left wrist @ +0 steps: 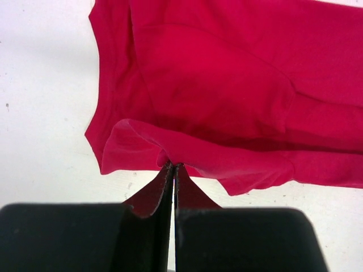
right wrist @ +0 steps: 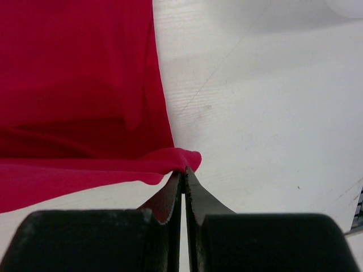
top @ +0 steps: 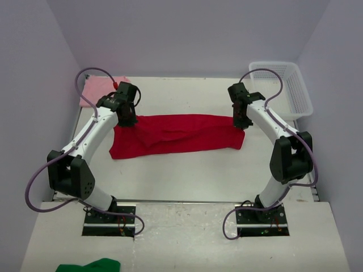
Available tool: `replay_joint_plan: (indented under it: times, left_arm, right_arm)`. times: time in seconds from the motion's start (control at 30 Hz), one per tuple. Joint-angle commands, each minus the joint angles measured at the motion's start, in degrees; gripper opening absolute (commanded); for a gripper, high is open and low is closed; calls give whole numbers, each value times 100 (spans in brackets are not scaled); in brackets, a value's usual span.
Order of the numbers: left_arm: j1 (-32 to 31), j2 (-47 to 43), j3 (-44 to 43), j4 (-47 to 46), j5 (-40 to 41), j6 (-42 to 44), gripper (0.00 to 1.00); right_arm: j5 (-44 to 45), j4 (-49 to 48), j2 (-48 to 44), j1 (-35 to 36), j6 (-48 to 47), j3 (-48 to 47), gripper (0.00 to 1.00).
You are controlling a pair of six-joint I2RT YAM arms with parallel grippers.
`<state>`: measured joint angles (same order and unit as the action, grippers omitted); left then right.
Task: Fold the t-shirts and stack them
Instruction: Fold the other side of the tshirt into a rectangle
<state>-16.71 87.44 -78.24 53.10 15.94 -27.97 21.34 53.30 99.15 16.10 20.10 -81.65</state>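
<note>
Fingers (left wrist: 154, 195) of the left gripper (left wrist: 173, 165) are pressed together with only a hairline between them, and their tips pinch a folded edge of the red t-shirt (left wrist: 215, 85). In the left wrist view the cloth rises to the tips in a small peak, and the rest of the shirt lies spread toward 12 and 2 o'clock from there.

Fingers (right wrist: 164, 201) of the right gripper (right wrist: 182, 170) are likewise closed tight on a small rounded fold at the shirt's corner. In that view the red cloth stretches away to 10 o'clock, with bare white table (right wrist: 272, 113) from 12 to 3 o'clock.

From the top camera, the shirt lies as a long, rumpled band across the middle of the table. The left gripper holds its end at 9 o'clock and the right gripper holds its end at 3 o'clock, both at the band's far edge.

At 10 o'clock on the table, the pink t-shirt (top: 99, 88) sits near the far left corner, partly behind the left arm and its cable. Its fold cannot be made out.

At 2 o'clock, a white mesh basket (top: 281, 63) stands by the far right corner. At 7 o'clock, on the near platform, a green cloth (top: 91, 265) shows at the picture's bottom edge.
</note>
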Motion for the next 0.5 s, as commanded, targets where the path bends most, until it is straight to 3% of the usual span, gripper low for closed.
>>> replay_joint_plan:
  times: [0.0, 0.47]
  left_arm:
    - [106, 63, -315, -195, -83, 248, 0]
    - [247, 484, -324, -362, -109, 327, 0]
  right_arm:
    - [-86, -65, 34, -28, -138, -299, 0]
    - [-236, 49, 437, -28, -296, -598, 0]
